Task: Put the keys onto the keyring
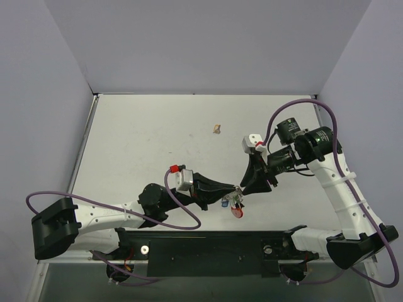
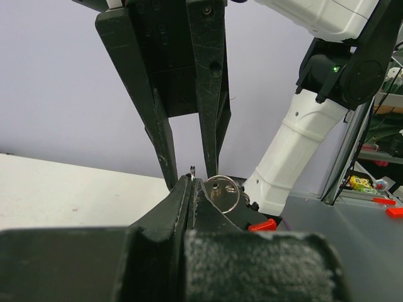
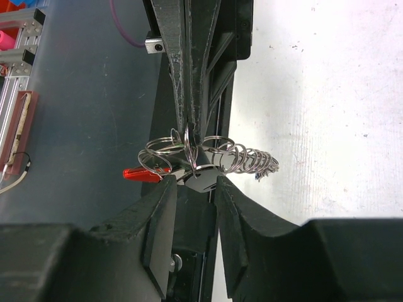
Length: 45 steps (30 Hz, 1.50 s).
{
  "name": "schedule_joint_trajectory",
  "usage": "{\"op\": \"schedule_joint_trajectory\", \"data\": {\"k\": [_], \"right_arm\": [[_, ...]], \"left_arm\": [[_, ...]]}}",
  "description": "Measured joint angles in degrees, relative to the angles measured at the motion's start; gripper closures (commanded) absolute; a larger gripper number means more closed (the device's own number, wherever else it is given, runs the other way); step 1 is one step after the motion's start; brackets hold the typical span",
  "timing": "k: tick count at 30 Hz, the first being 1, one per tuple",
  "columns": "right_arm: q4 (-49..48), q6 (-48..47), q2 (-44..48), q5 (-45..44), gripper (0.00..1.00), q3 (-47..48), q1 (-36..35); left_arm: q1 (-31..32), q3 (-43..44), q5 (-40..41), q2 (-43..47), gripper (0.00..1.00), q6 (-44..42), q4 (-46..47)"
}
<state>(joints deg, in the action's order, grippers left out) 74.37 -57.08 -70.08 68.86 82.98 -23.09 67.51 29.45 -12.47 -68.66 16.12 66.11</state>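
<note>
My left gripper (image 1: 234,189) is shut on a thin silver keyring (image 2: 192,170), held above the table near the front middle. A bunch of silver rings and keys (image 3: 236,157) hangs from it, with a red tag (image 3: 141,174) and a blue bit (image 1: 225,202) among them. My right gripper (image 3: 194,182) is open, its fingers (image 2: 157,126) straddling the left gripper's tip. A silver key head (image 3: 203,179) sits between its fingertips. That key and its ring also show in the left wrist view (image 2: 223,189).
A small tan lump (image 1: 216,129) lies on the white table (image 1: 138,138) behind the grippers. Purple-grey walls close in the table at the back and sides. A dark rail (image 1: 208,242) runs along the near edge.
</note>
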Motion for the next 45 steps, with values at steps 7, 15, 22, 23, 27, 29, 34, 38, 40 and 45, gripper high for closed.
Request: {"op": "schedule_joint_trajectory", "data": {"k": [7, 15, 22, 23, 27, 29, 34, 38, 40, 45], "right_arm": [[0.0, 0.0, -0.3, 0.4, 0.75, 1.3, -0.2], [-0.5, 0.6, -0.4, 0.6, 0.98, 1.4, -0.7], [-1.7, 2.4, -0.3, 0.4, 1.00, 1.3, -1.0], [-2.1, 2.9, -0.3, 0.3, 1.00, 1.3, -1.0], [-5.0, 6.1, 0.4, -0.6, 1.00, -0.3, -1.4], [-6.5, 7.8, 0.8, -1.1, 1.00, -1.1, -1.9], [-9.5, 11.5, 1.4, -2.3, 1.00, -2.0, -3.3], [-12.3, 15.2, 1.9, -3.4, 1.00, -3.1, -4.0], [-13.8, 17.3, 2.2, -3.9, 1.00, -3.7, -4.0], [-15.7, 20.9, 2.4, -4.9, 1.00, -3.8, -4.1]], "left_arm": [[0.0, 0.0, 0.0, -0.7, 1.00, 0.1, 0.5], [-0.1, 0.0, 0.0, -0.9, 1.00, 0.2, 0.6], [-0.1, -0.2, 0.1, -0.9, 1.00, 0.3, 1.1], [-0.2, -0.4, 0.2, -0.9, 1.00, 0.3, 1.5], [-0.3, -1.8, 0.7, -0.9, 1.00, 0.5, 3.3], [-0.4, -2.1, 0.7, -0.9, 1.00, 0.9, 3.6], [-0.5, -2.1, 0.9, -0.9, 1.00, 1.5, 4.4], [-0.6, -2.1, 1.7, -0.9, 1.00, 1.7, 4.4], [-0.7, -2.2, 2.1, -0.9, 1.00, 1.9, 4.4], [-1.0, -2.3, 2.9, -0.9, 1.00, 2.8, 4.5]]}}
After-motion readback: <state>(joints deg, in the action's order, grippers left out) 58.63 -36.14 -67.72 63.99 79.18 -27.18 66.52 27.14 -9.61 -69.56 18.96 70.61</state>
